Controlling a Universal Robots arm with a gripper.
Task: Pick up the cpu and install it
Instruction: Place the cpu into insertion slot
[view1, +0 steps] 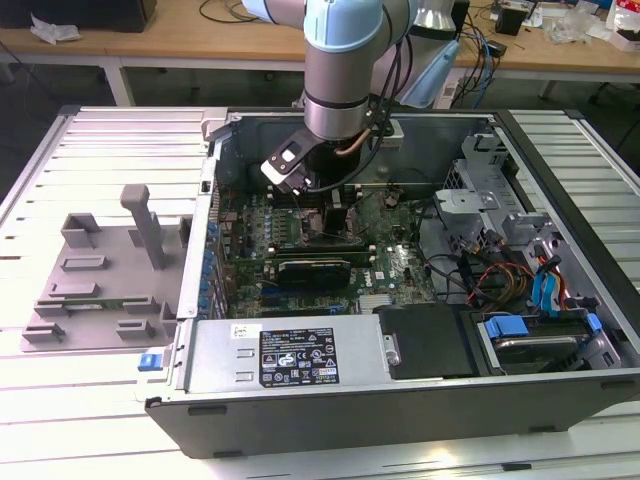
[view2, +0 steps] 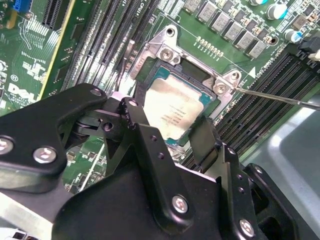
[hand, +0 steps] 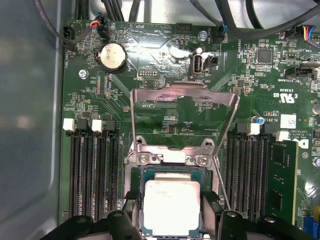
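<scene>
Black metal tool (view2: 170, 125) up close in both wrist views, fingers (view2: 141, 131) part open, by the look of it, on either side of the small flat square cpu with a pale silver metal top (hand: 171, 205). Cpu down inside the dark square socket frame with a metal rim (hand: 172, 159), level or nearly so; fully seated or a touch proud, cannot say.

Judged as the seating step. Best done by keeping the chip flat and square to the frame, lowering straight with no sideways push. No downward force, for fear of bent contacts beneath.

Around it: grey hinged metal load plate (hand: 182, 115) standing open just beyond the socket, thin steel lever rod (view2: 280, 98) angled out beside it, both off the chip yet near the fingers. Rows of black memory slots (hand: 95, 175) close on either flank, one green memory module (hand: 282, 185) standing in the outer set. Round silver coin battery (hand: 112, 56) farther off on the board. In the exterior view, grey plastic tray (view1: 100, 270) on the white slatted surface (view1: 60, 420), beside the open dark computer case (view1: 400, 420), on that view's left.
</scene>
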